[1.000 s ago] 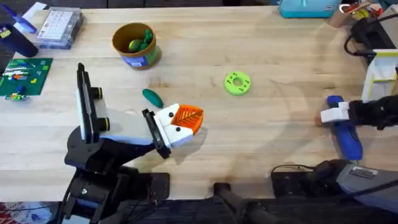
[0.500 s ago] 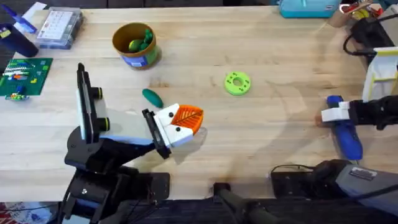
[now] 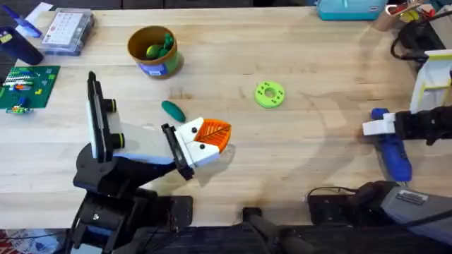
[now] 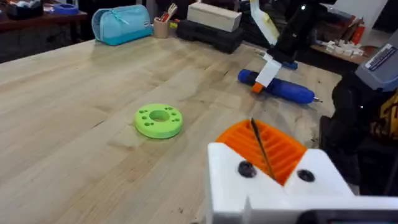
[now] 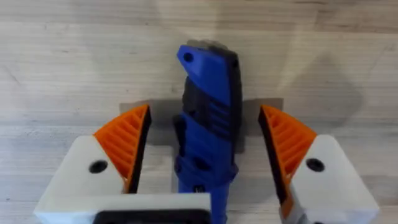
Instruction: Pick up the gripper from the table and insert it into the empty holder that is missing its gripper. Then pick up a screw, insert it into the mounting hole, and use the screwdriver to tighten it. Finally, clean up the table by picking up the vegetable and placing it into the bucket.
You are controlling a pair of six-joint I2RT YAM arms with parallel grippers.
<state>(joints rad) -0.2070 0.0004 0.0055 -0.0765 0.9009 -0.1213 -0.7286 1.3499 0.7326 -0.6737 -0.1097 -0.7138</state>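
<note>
Wooden table (image 3: 311, 63) | right end effector (image 5: 205, 146) straddles screwdriver (image 5: 208, 118), fingers spread

On the pale wooden desk (image 3: 311, 63), the round ochre-yellow bucket (image 3: 153, 52) stands toward the far left. The small dark-green pod-shaped vegetable (image 3: 173, 110) lies nearer than it, just beside the left end effector (image 3: 212, 135). The flat lime-green ring with holes (image 3: 269, 94) sits mid-desk, right of the vegetable. The chunky blue screwdriver (image 3: 393, 149) lies at the near right, between the spread fingers of the right end effector (image 5: 205, 146).
</note>
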